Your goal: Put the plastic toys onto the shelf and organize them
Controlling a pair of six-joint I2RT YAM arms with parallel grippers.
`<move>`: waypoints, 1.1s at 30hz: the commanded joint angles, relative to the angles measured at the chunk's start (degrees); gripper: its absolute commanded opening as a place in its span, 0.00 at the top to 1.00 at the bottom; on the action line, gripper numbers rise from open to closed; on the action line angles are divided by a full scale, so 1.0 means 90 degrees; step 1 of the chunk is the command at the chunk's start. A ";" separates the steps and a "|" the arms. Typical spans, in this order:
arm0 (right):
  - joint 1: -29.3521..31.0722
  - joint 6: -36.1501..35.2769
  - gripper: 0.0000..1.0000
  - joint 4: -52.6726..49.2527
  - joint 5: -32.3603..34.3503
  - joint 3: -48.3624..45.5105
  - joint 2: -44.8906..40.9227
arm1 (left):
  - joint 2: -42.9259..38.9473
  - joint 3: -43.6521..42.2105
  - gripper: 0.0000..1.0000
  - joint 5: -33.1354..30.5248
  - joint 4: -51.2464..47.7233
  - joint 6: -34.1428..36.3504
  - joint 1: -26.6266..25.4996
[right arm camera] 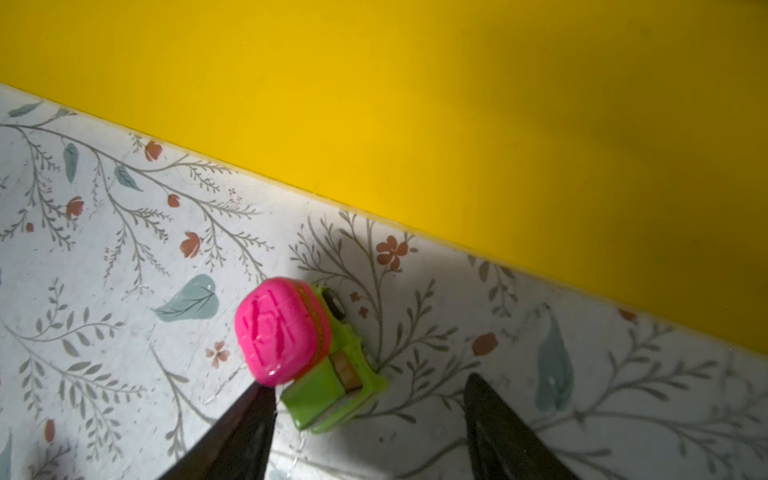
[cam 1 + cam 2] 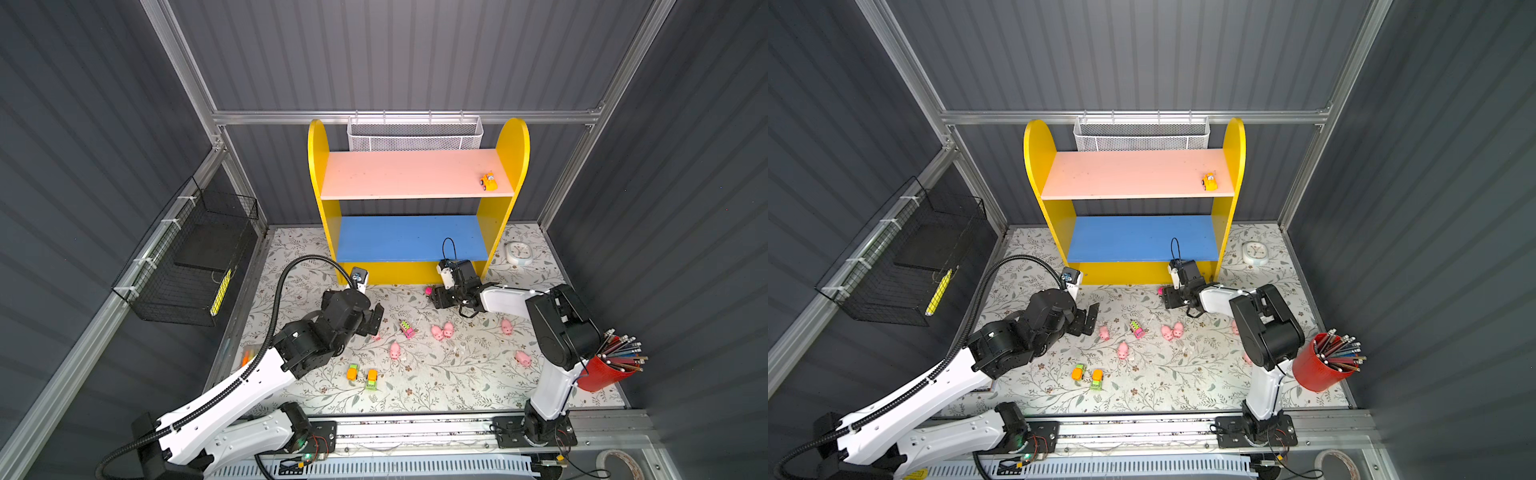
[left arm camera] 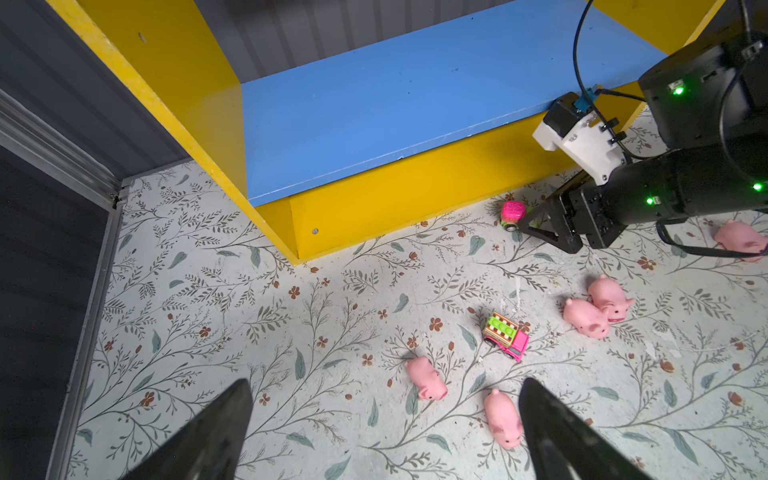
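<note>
The shelf [image 2: 415,174] stands at the back, with one orange vehicle [image 2: 489,181] on its pink board and its blue board [image 3: 415,104] bare. My right gripper [image 1: 368,388] is open, low on the mat at the shelf's yellow base. A pink-domed green vehicle [image 1: 299,340] sits between its fingers, against one fingertip [image 1: 257,399]. My left gripper [image 3: 386,386] hangs open over the mat with one pig [image 3: 503,417] beside a finger and another pig [image 3: 426,378] just ahead. A pink truck [image 2: 407,328], two small cars [image 2: 352,372] and several more pigs [image 2: 442,331] lie loose.
A round white clock [image 2: 518,252] lies right of the shelf. A red cup of pencils [image 2: 606,372] stands at the mat's right edge behind the right arm. A black wire basket [image 2: 187,270] hangs on the left wall, and a white mesh basket [image 2: 415,133] hangs behind the shelf.
</note>
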 commanded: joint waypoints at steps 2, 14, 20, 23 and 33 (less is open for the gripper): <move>-0.0017 0.0022 0.29 0.0653 -0.0139 -0.0141 -0.0270 | -0.0126 0.0218 0.00 0.0128 0.0015 -0.0088 -0.0036; 0.0055 -0.0029 0.29 0.1014 -0.0590 -0.0237 -0.0190 | -0.0429 0.0150 0.00 0.0165 -0.0051 -0.0191 -0.0037; 0.0180 -0.0002 0.29 0.1043 -0.0689 -0.0181 -0.0063 | -0.0479 0.0145 0.00 0.0176 -0.0060 -0.0183 -0.0028; 0.0261 0.0033 0.29 0.1007 -0.0705 -0.0130 0.0005 | -0.0517 0.0132 0.00 0.0167 -0.0070 -0.0184 -0.0032; 0.0462 0.0236 0.30 0.1034 -0.0598 -0.0372 -0.0040 | -0.0669 0.0067 0.00 0.0177 -0.0132 -0.0209 -0.0027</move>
